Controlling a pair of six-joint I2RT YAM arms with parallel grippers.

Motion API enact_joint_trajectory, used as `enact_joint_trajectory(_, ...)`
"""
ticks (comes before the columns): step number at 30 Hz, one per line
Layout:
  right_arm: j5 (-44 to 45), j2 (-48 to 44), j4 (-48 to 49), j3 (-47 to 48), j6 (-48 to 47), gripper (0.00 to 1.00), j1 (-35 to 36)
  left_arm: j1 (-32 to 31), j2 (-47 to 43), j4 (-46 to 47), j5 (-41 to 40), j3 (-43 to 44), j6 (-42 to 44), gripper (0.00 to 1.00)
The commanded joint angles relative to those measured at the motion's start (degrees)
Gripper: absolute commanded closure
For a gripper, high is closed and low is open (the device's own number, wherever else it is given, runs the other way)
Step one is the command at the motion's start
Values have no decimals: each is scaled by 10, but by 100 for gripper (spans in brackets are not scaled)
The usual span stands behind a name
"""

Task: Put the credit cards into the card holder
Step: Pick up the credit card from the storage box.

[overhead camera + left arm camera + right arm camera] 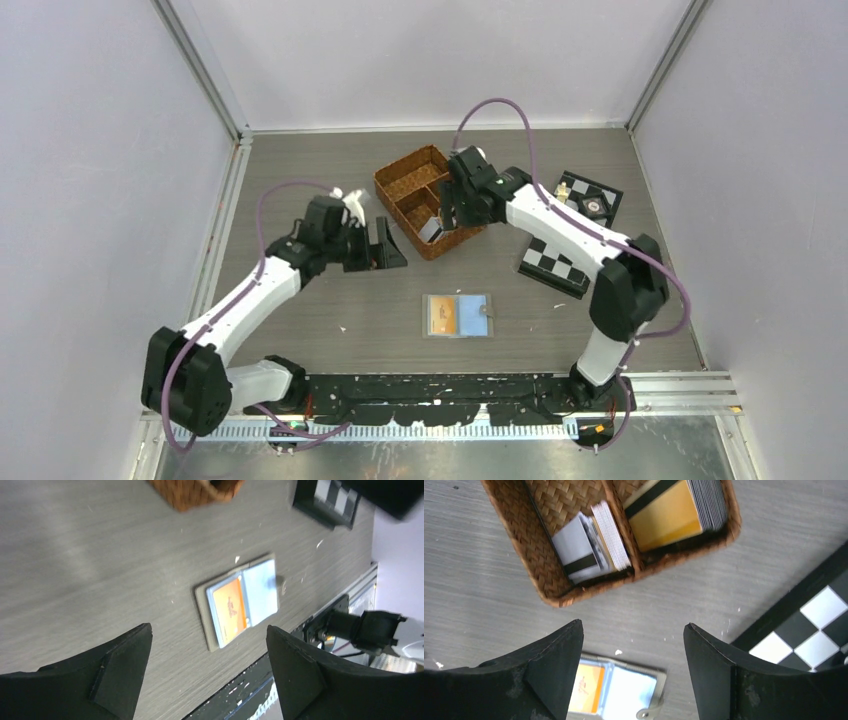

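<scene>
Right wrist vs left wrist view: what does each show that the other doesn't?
Right wrist only: inside the wicker basket, grey striped cards in one compartment and an orange stack in the next.
Left wrist only: the whole open card holder and the table's near-edge rail.
Both: the card holder with an orange card in one sleeve, part of the basket, a checkerboard, and an open, empty gap at the right end effector and the left end effector.

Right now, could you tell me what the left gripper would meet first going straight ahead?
Most likely the open grey-olive folding card holder, holding an orange card, flat on the grey table; nothing shows between, though depth is unclear.
</scene>
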Motion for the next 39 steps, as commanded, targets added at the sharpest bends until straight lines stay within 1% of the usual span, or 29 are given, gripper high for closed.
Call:
enact_joint_trajectory(1, -22, 68, -30, 88, -72, 22, -5, 44, -21, -196, -28, 120, 139, 13)
enact_joint_trajectory(3, -19, 101, -34, 127, -83, 22, -8, 55, -23, -232, -77, 152, 178, 12)
enact_joint_trajectory(5, -7, 129, -35, 151, -92, 22, -12, 58, -27, -240, -132, 163, 198, 12)
enact_joint_trajectory(9, -4, 178, -50, 192, -109, 27, -23, 64, -31, -255, -140, 176, 223, 12)
enact_joint_trajectory(12, 7, 209, -61, 212, -119, 29, -27, 64, -34, -261, -161, 174, 243, 12)
enact_joint_trajectory(16, 22, 228, -74, 229, -130, 31, -28, 64, -22, -253, -140, 168, 241, 12)
enact_joint_trajectory(19, 28, 230, -75, 230, -134, 31, -28, 64, -13, -263, -151, 171, 242, 12)
enact_joint_trajectory(24, 25, 235, -76, 232, -138, 31, -28, 65, -13, -259, -147, 165, 242, 12)
enact_joint_trajectory(30, 48, 248, -79, 235, -141, 31, -28, 65, -13, -259, -146, 165, 242, 12)
enact_joint_trajectory(39, 94, 223, -93, 243, -136, 32, -28, 66, -13, -259, -144, 164, 242, 12)
